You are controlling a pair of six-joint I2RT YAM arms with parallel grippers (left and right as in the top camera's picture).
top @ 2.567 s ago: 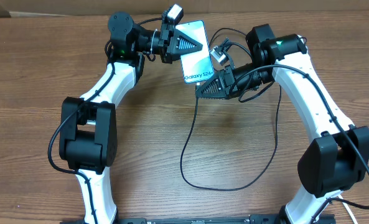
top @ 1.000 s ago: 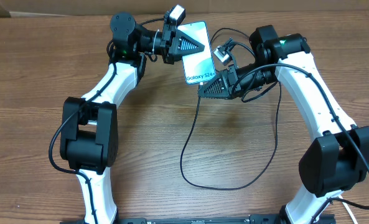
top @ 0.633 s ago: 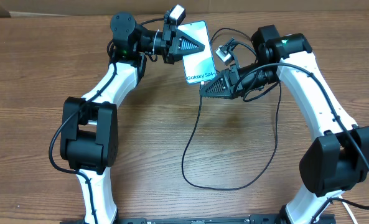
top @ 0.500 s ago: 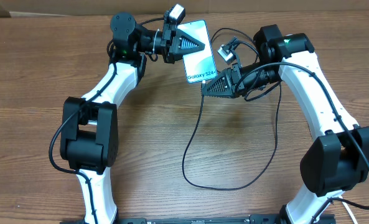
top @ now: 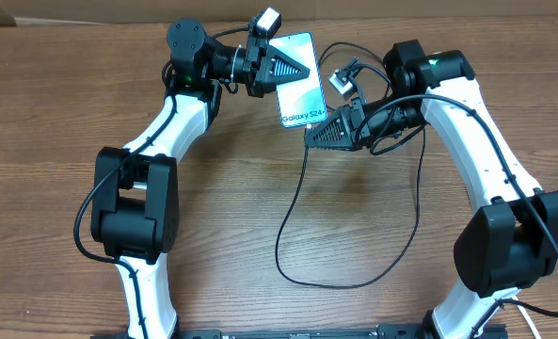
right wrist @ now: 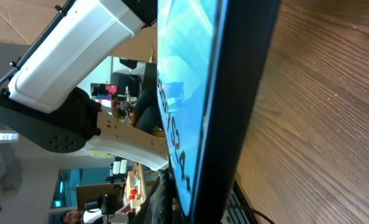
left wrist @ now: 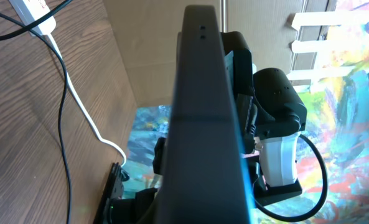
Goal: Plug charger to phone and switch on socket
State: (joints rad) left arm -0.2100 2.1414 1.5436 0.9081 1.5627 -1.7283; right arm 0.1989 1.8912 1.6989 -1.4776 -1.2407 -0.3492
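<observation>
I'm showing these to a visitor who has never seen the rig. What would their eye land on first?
The lit phone at the far middle, held between both arms: the left gripper clamps its side, the right gripper holds the charger tip at its bottom edge. Next, the black cable looping across the wooden table toward the near edge.

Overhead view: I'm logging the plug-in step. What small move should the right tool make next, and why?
Probably nudge the right tool toward the bottom edge of the phone to seat the charger. The left tool holds the phone, the charger's cable ends at the right tool beside that edge, and no view shows it seated.
</observation>
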